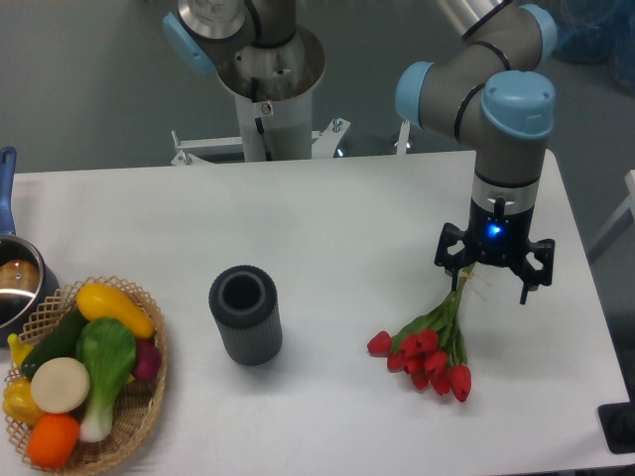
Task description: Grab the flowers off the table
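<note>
Nearest the camera, at the desk's front left corner, sits one round wicker basket heaped with toy vegetables: about seven or eight pieces, among them a yellow one, an orange one, a green-and-white leafy one and a dark green one. One bunch of flowers lies on the white desk toward the front right, its red tulip buds, roughly nine, fanned toward the camera and its green stems running up and back to the right. The stem ends reach under the gripper, which hangs at a slant over them from the single arm, a blue light glowing on its wrist. Its dark fingers stand spread wide to either side. The one on the right of the picture does not touch the stems; whether the one on the left does cannot be told from this view. Left of the flowers, well apart, one dark grey ribbed cylinder stands upright, open at the top. At the far left edge, one metal pot with a blue handle is partly cut off.
</note>
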`<state>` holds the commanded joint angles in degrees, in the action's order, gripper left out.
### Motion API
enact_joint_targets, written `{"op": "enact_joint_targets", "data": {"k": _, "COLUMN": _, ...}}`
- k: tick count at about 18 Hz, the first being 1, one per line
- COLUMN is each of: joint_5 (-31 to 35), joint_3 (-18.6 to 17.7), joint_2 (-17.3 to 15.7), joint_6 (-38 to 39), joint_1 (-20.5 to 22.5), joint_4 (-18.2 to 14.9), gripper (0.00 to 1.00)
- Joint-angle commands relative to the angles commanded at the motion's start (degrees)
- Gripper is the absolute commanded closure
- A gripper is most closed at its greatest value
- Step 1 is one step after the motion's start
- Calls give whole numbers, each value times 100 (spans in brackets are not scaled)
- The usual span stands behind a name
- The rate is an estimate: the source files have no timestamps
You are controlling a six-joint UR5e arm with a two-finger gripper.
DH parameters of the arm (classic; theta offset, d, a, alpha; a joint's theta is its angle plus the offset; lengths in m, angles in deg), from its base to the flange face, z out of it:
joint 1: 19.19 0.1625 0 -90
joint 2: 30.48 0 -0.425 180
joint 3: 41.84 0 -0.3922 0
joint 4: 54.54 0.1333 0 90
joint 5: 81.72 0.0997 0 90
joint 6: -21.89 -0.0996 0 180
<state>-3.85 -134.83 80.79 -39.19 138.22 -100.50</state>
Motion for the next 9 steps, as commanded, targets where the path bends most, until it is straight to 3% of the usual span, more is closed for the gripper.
{"op": "enact_joint_targets", "data": {"k": 9, "joint_5": 0, "joint_3": -96, "joint_2": 0, "joint_6": -9, "joint_1": -70, "joint_4": 26, "gripper": 0}}
